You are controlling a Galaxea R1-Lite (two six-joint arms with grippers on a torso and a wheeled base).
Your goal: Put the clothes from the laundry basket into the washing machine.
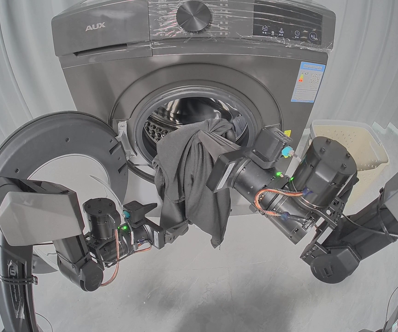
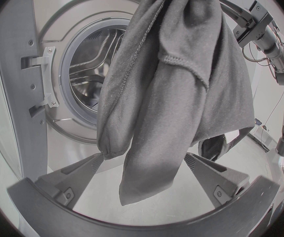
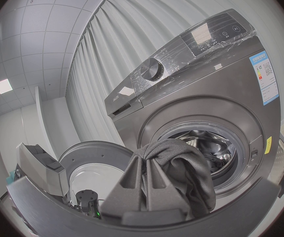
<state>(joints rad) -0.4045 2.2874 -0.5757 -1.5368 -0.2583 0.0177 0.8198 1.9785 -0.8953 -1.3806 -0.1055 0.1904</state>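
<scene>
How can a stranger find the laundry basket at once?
Start at the big grey front-loading washing machine. Beside its right side stands the cream plastic laundry basket. Only it is pale and dotted with small holes.

Washer (image 1: 116, 84) stands at far side of floor (image 1: 235, 277), front twd robot. Door (image 1: 56, 139) swung open to L of drum mouth (image 1: 180, 109), hinged at mouth's L rim. Laundry basket (image 1: 355, 144) on floor just R of washer, behind R arm. Garment (image 1: 185, 176) hangs in front of drum mouth, top pinched in R gripper (image 1: 208, 138) at mouth's mid-height, rest draping down washer front, clear of floor. L gripper (image 1: 180, 230) low, at garment's lower-L part, fingers spread; contact unclear.
</scene>
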